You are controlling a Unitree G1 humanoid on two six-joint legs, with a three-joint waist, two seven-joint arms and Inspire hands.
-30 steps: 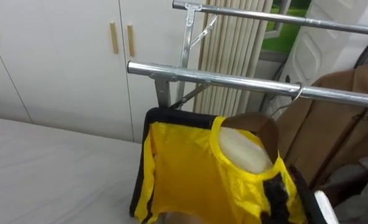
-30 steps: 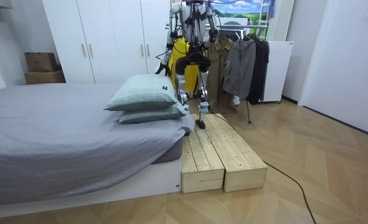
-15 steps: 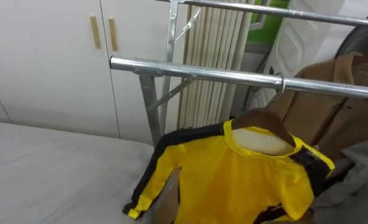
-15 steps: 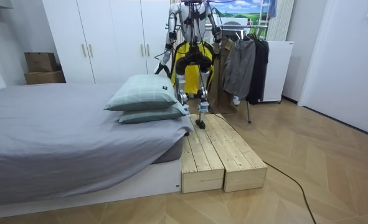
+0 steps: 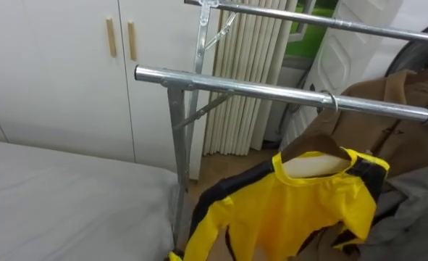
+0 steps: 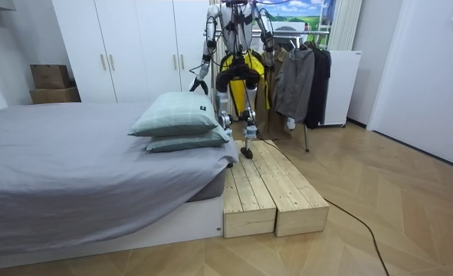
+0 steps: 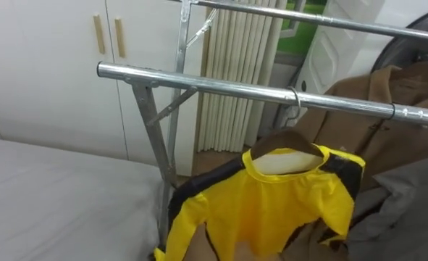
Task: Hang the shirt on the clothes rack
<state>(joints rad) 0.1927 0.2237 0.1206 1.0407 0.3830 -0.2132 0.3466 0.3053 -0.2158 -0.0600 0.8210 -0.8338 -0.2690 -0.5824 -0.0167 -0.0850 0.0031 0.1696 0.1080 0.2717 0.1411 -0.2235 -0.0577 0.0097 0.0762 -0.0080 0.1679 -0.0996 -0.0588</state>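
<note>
Found left hand [image 6: 198, 83] out at the room view's left of the body, arm angled down from the shoulder, apart from the clothes. It is open. Found right hand [image 6: 271, 46] raised at the room view's right, close to the hanging garments. It is open too; cannot tell whether touching anything.

Logged yellow shirt [image 5: 293, 210], black-trimmed, hanging on wooden hanger [image 5: 311, 142], collar round the hanger's shoulders, one sleeve trailing down to the left. Logged hook [image 5: 332, 101] of that hanger looped over lower rail [image 5: 257, 88] of the metal rack, to the right of the upright post. Noted brown coat [image 5: 387, 119] on the upper rail behind, just beside the shirt on the right. Noted grey garment [image 5: 420, 210] low at the right edge. Noted upper rail [image 5: 329, 22] running above and behind.

Marked white wardrobe [image 5: 54, 65] with wooden handles behind the rack at left, pale ribbed curtain [image 5: 246, 80] past the post, grey bed [image 5: 54, 196] at lower left.

From the room view: placed the robot upright on wooden platform [image 6: 264, 184] along the bed's side, facing the rack, back to the camera. Two pillows [image 6: 180, 119] stacked on the bed's near corner.
</note>
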